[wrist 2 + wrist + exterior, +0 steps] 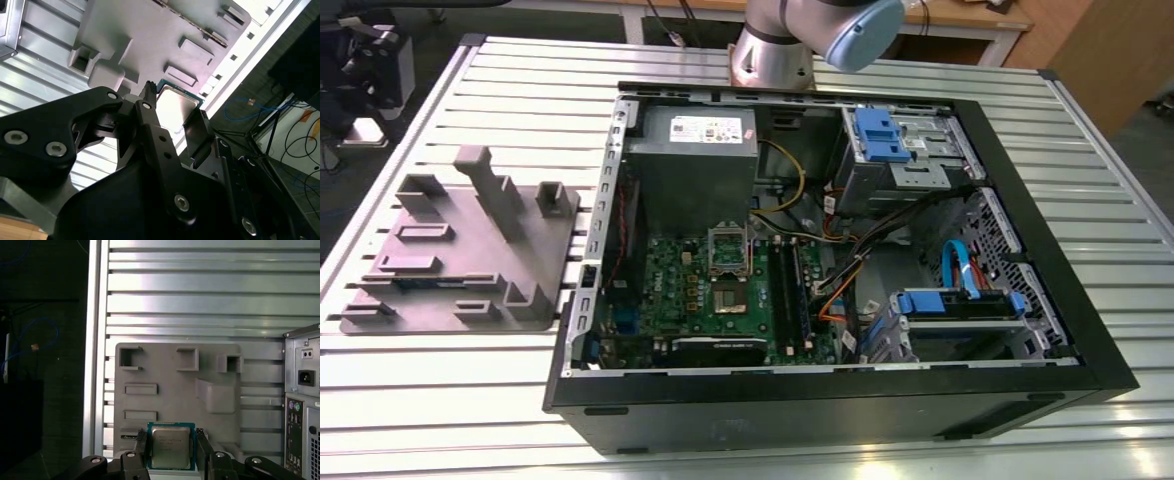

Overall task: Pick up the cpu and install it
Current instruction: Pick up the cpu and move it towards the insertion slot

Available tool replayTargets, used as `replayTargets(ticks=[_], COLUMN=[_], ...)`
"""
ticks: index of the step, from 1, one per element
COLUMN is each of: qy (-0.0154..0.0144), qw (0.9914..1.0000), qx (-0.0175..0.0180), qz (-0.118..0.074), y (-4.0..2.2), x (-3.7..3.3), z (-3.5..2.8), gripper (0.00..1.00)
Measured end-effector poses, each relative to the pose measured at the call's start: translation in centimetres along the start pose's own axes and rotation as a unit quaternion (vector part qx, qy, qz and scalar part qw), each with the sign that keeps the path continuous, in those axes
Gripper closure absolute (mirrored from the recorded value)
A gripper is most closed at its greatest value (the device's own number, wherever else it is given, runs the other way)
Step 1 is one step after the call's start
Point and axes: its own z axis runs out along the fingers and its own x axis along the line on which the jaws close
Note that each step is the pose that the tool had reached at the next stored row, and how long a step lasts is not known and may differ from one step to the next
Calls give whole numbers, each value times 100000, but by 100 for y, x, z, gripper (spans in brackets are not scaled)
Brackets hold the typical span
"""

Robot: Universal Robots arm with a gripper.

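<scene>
Pincer: we see the gripper (pixel 171 438) pinching the cpu (pixel 171 450), with 1 black finger (pixel 141 450) pressed against each of 2 opposite edges.
Cpu: in both wrist views its pale metal top faces the cameras, ringed by a thin green border. It sits level between the 2 fingers.
Cpu location: we place it in the gripper, held over the grey tray (pixel 170 375) rather than resting in one of its recesses.
Tray: in the exterior view it lies at 9 o'clock from the computer case (pixel 854 395), flat on the slatted metal table (pixel 520 90), with several upright posts rising from it.
Case: it lies on its side with the open face up. In the first wrist view we see its rear panel of ports just beside the tray.
Motherboard: the green motherboard (pixel 680 280) fills the 8 o'clock part of the case interior.
Grey box: the large grey box (pixel 691 170) with a white label stands at 12 o'clock from the motherboard, touching its edge.
Arm: the arm (pixel 781 50) enters the exterior view at 12 o'clock, beyond the far wall of the case.
</scene>
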Motion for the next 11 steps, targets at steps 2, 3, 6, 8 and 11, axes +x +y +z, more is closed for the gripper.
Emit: replayTargets(ticks=[2, 3, 6, 8, 11], qy=[-1, -3, -4, -2, -3], qw=[100000, 100000, 100000, 100000, 100000], qx=[1, 1, -2, 0, -2], qz=[0, 0, 3, -2, -2], y=[0, -1, -1, -2, -3], x=[-21, -31, -61, -81, -109], z=[-1, -1, -2, -3, -4], gripper=[53, 53, 53, 53, 53])
